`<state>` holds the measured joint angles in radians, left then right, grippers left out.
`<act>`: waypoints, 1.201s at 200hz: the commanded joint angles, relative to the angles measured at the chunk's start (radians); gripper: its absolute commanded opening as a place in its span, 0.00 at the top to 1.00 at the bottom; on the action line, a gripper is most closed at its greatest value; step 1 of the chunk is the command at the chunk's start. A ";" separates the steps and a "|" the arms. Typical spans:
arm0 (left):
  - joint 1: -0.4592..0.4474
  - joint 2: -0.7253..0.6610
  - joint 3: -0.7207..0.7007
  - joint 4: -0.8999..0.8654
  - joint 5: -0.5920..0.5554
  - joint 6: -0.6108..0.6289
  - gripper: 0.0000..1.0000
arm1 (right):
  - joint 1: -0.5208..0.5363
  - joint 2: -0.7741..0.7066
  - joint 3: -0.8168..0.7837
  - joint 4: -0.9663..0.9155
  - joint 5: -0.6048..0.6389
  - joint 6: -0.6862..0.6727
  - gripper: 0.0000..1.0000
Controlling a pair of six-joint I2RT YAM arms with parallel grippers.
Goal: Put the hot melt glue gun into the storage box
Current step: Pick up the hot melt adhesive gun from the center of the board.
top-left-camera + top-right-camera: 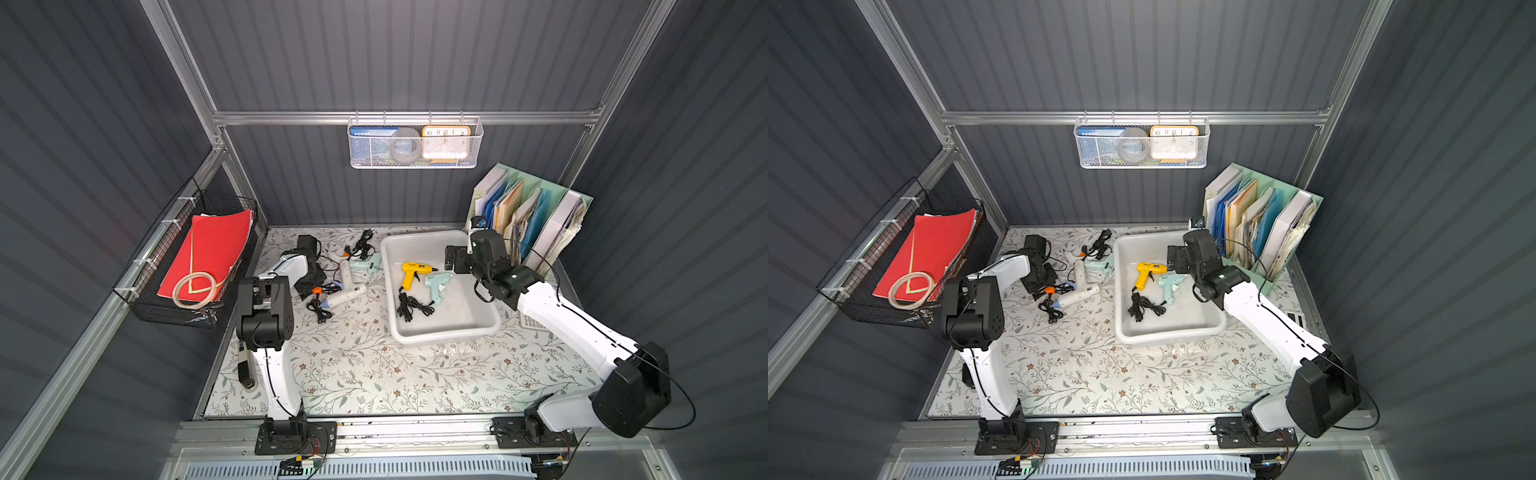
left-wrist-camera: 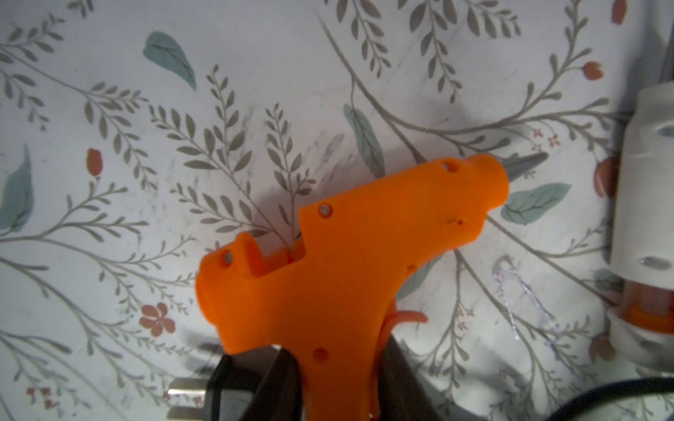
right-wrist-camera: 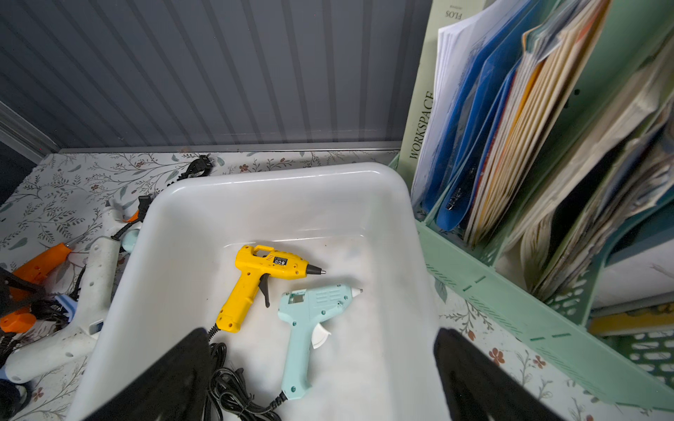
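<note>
An orange hot melt glue gun [image 2: 350,255] lies on its side on the floral table, and my left gripper [image 2: 339,382] is shut on its handle, one black finger on each side. In a top view only a bit of orange [image 1: 317,291] shows beside that gripper [image 1: 311,282]. The pale storage box [image 1: 440,338] sits at the right of the table. A yellow glue gun [image 1: 411,272] and a light teal one [image 1: 436,282] lie inside it with their black cords. My right gripper [image 3: 321,333] hangs open and empty above the box's far right side [image 1: 451,257].
Two white glue guns [image 1: 347,293] and a teal one [image 1: 368,264] lie with tangled cords between my left gripper and the box. A green file rack [image 1: 532,220] stands behind the box. A black wire basket [image 1: 195,266] hangs left, a white mesh basket [image 1: 415,143] on the back rail.
</note>
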<state>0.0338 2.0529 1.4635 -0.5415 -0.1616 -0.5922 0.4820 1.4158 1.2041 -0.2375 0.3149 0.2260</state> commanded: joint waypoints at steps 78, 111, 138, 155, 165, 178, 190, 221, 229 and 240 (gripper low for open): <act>-0.066 -0.389 -0.173 0.203 -0.008 0.084 0.91 | 0.007 0.037 0.078 0.008 -0.161 0.066 0.01; -0.137 -0.505 -0.196 0.272 0.017 0.187 0.93 | 0.005 0.061 0.124 0.038 -0.284 0.116 0.01; -0.161 -0.592 -0.212 0.318 0.091 0.248 0.93 | 0.001 0.088 0.163 0.068 -0.411 0.159 0.01; -0.171 -0.641 -0.215 0.326 0.112 0.286 0.94 | -0.002 0.107 0.188 0.094 -0.486 0.189 0.01; -0.172 -0.668 -0.212 0.319 0.101 0.300 0.94 | -0.005 0.117 0.196 0.109 -0.522 0.207 0.01; -0.172 -0.698 -0.207 0.299 0.059 0.308 0.94 | -0.007 0.127 0.206 0.125 -0.550 0.222 0.01; -0.172 -0.727 -0.209 0.289 0.019 0.308 0.94 | -0.008 0.131 0.208 0.137 -0.551 0.229 0.01; -0.171 -0.789 -0.216 0.264 -0.066 0.322 0.94 | -0.006 0.131 0.206 0.142 -0.598 0.235 0.01; -0.172 -0.804 -0.220 0.276 -0.054 0.353 0.94 | -0.008 0.130 0.208 0.143 -0.601 0.237 0.01; -0.172 -0.818 -0.222 0.287 0.015 0.371 0.94 | -0.007 0.129 0.211 0.145 -0.610 0.240 0.01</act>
<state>-0.1349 1.2819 1.2518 -0.2733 -0.1753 -0.2920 0.4786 1.5417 1.3876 -0.1188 -0.2470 0.4477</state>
